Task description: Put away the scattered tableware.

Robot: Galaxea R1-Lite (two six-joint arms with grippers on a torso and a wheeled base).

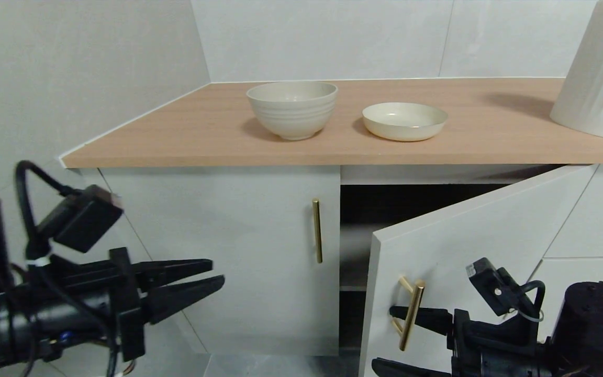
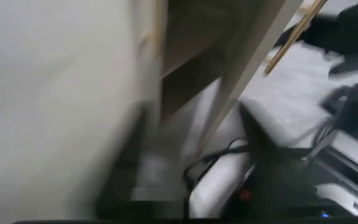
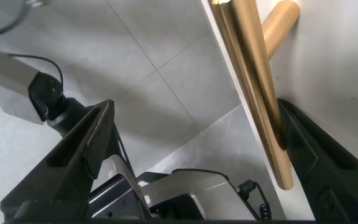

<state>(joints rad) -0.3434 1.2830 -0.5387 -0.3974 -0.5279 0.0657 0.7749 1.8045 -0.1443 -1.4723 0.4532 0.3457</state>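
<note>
Wood-topped table [image 1: 490, 136] across upper frame, bowl [image 1: 292, 109] and dish [image 1: 404, 120] untouched; cabinet door [image 1: 464, 235] judged half-opened, handle [image 1: 411, 314] straddled by spread right end effector [image 1: 385, 337], wider swing needed.

A warm wood grain with a matt finish is shown on the countertop [image 1: 186, 141]. The deep bowl [image 1: 292, 109] is seen in cream with a soft sheen, ringed by fine ridges. A glossier glaze is caught on the shallow dish [image 1: 404, 120]. The open door [image 1: 490, 225] is finished in smooth matt white, and polished brass-coloured metal is displayed on its handle [image 3: 253, 93]. Matt black casing, plastic by the look of it, is seen on the left gripper [image 1: 218, 274] and the right gripper [image 1: 385, 337].
</note>
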